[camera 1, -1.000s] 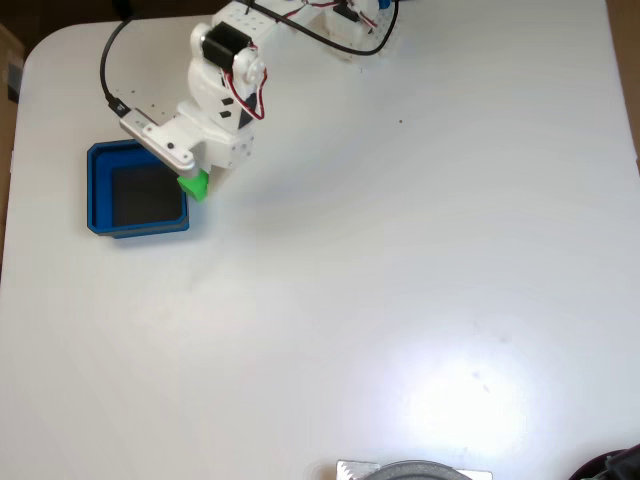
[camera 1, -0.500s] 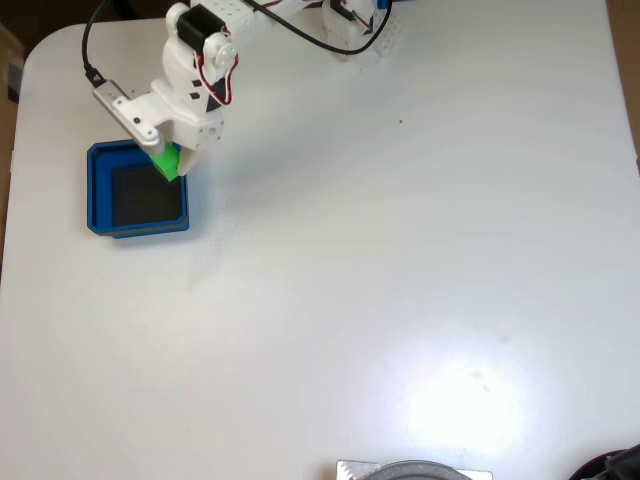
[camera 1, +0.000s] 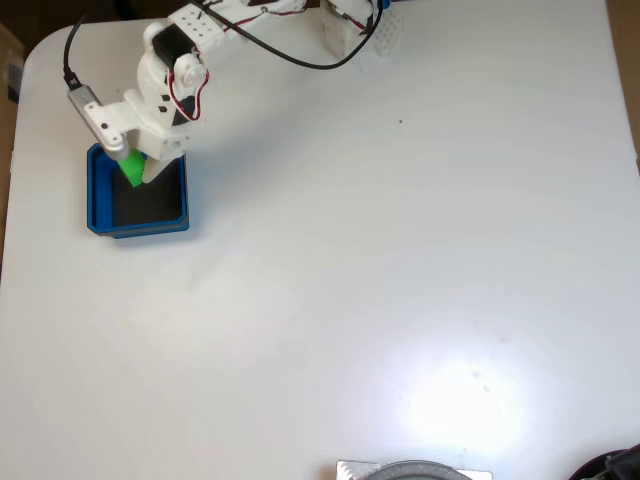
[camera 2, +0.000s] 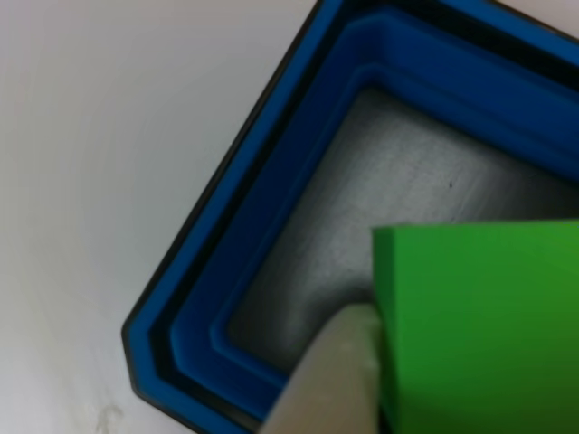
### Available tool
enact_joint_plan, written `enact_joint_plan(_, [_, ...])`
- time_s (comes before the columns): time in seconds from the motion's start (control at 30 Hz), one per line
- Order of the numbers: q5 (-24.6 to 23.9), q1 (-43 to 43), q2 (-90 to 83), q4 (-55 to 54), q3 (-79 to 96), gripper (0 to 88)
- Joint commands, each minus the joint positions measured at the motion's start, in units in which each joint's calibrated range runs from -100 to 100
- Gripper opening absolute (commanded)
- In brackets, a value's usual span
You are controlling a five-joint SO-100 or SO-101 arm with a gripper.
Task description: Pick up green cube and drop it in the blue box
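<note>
**Cube held over the box, release pending**

Closest to the lens in the other view, the green cube [camera 2: 479, 325] fills the lower right corner with a pale finger [camera 2: 330, 380] pressed against its left face; beneath and beyond it lies the grey floor of the blue box [camera 2: 271, 226], whose stepped corner runs off toward the white table [camera 2: 109, 136]; the cube looks to hang inside the box's outline, above the floor and not resting on it.

In the fixed view the gripper [camera 1: 133, 168] is clamped on the green cube [camera 1: 131, 168] over the upper left part of the blue box [camera 1: 98, 205], just inside the wall nearest the arm [camera 1: 165, 80]; the rest of the white table [camera 1: 400, 260], away from the box, lies bare.

To do this step well, I would judge a small shift toward the box's centre wise before letting go, since the cube sits close to one wall and might clip the rim or bounce; then part the fingers cleanly from a low height and lift straight up.

No brand, label or writing can be read on the cube, box or arm.
</note>
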Motion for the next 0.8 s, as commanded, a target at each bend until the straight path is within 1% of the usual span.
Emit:
enact_joint_plan(0.0, [0.10,0.66,1.03,-1.47,-4.37,1.3])
enact_joint_plan(0.33, [0.10,0.73,7.47,-2.86,-8.77,1.3])
enact_joint_plan(0.77, [-0.20,1.80,7.63,-2.94,-11.28,1.3])
